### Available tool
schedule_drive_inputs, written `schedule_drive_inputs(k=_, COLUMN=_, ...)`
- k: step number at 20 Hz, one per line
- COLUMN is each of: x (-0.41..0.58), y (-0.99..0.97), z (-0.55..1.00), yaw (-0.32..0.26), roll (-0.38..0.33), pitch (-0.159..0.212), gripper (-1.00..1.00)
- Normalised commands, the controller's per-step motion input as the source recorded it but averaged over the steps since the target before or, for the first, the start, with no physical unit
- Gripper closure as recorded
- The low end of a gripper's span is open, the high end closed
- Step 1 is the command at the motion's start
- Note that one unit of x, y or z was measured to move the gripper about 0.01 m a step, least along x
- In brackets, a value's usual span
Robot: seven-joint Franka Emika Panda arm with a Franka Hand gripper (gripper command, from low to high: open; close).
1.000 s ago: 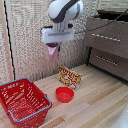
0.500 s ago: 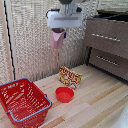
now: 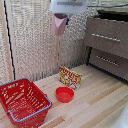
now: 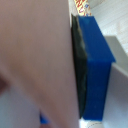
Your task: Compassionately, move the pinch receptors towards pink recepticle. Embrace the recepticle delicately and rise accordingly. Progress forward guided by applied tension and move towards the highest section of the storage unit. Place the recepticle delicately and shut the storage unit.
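My gripper (image 3: 61, 19) is high near the top of the exterior view, shut on the pale pink cup (image 3: 59, 25), which hangs under the white wrist far above the table. In the wrist view the cup's pink wall (image 4: 35, 60) fills most of the picture, pressed against a blue-tipped dark finger (image 4: 95, 70). The dark brown chest of drawers (image 3: 107, 42) with silver bar handles stands at the exterior view's right. Its top (image 3: 112, 10) shows at about the cup's height. I cannot tell whether a drawer is open.
A red wire basket (image 3: 22, 102) sits on the wooden table at the exterior view's left. A low red bowl (image 3: 64, 94) sits near the middle, with a colourful snack packet (image 3: 71, 77) standing behind it. A pale curtain hangs behind.
The arm has risen with the cup in its grip, from mid height to near the top of the exterior view, and moved slightly towards the chest.
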Motion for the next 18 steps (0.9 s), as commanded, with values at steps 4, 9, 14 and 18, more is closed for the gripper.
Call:
schedule_drive_inputs(k=4, x=0.000, y=-0.34, z=1.00, yaw=-0.005, roll=-0.013, pitch=0.000, gripper=1.00)
schedule_drive_inputs(k=9, x=0.000, y=-0.43, z=0.93, yaw=-0.024, roll=-0.017, pitch=0.001, gripper=1.00)
schedule_drive_inputs(k=14, x=0.005, y=-0.68, z=0.73, yaw=-0.007, roll=0.000, pitch=0.096, gripper=1.00)
schedule_drive_inputs(k=18, x=0.000, y=-0.82, z=0.60, yaw=-0.018, roll=0.006, pitch=0.197, gripper=1.00)
